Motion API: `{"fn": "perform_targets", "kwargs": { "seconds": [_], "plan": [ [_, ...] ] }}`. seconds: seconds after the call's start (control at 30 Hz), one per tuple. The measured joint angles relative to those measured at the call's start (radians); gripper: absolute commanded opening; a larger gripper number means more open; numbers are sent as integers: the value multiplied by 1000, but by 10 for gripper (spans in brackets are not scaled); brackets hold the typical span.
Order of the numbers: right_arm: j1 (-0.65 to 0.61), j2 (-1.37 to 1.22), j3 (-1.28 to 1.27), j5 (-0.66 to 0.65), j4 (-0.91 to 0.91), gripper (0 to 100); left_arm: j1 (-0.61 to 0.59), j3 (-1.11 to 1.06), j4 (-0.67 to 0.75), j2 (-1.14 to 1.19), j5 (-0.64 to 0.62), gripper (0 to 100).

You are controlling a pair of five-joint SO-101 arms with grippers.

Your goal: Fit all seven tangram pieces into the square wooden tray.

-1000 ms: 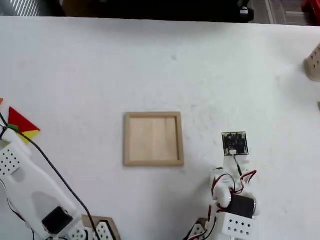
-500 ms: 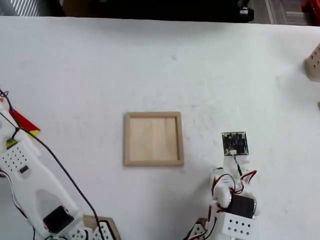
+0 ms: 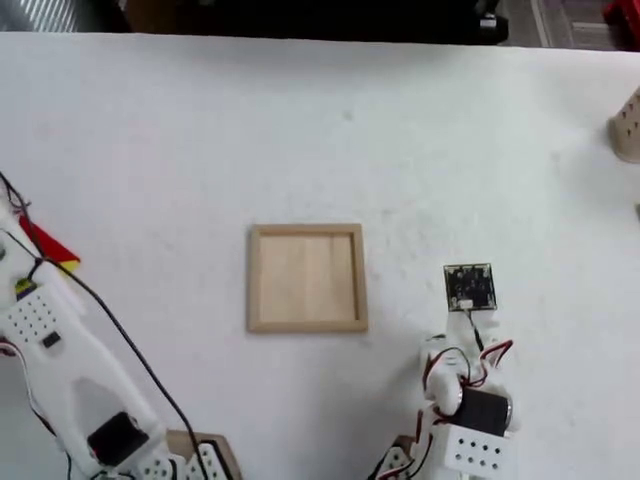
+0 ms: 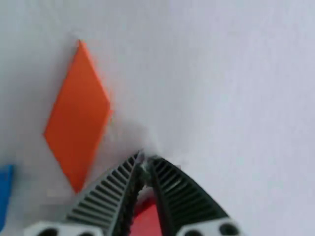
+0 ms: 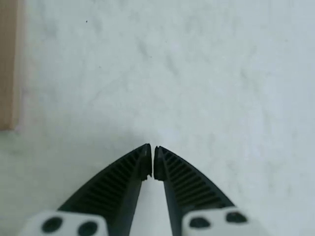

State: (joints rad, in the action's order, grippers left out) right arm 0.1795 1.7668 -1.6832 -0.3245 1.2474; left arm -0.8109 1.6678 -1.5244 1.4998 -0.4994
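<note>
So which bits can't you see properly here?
Red piece: high view, partly under the left arm.
Yellow piece: high view, a sliver past the same arm.
Blue piece: left wrist view, cut by the edge, shape unclear.
Wooden tray: right wrist view, cut by the edge.

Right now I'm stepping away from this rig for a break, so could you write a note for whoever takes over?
The left gripper is shut and holds nothing. It is at the left side of the table, beside the orange piece, with the red piece beneath its fingers.
The right gripper is shut and empty, over bare table beside the tray.
The tray sits mid-table with nothing in it. The blue piece and yellow piece lie by the red one.
Done: nothing placed.
Left: fit all seven pieces.
</note>
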Motion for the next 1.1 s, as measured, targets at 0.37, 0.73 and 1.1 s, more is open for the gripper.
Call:
{"fn": "perform_targets", "kwargs": {
  "seconds": [0.37, 0.73, 1.1],
  "plan": [
    [0, 0, 0, 0, 0, 17, -46, -12, -253, -87, 221, 21],
    [0, 0, 0, 0, 0, 17, -232, -14, -262, -204, 408, 21],
    [0, 0, 0, 0, 0, 17, -247, -502, -261, -471, 488, 23]
  ]
}}
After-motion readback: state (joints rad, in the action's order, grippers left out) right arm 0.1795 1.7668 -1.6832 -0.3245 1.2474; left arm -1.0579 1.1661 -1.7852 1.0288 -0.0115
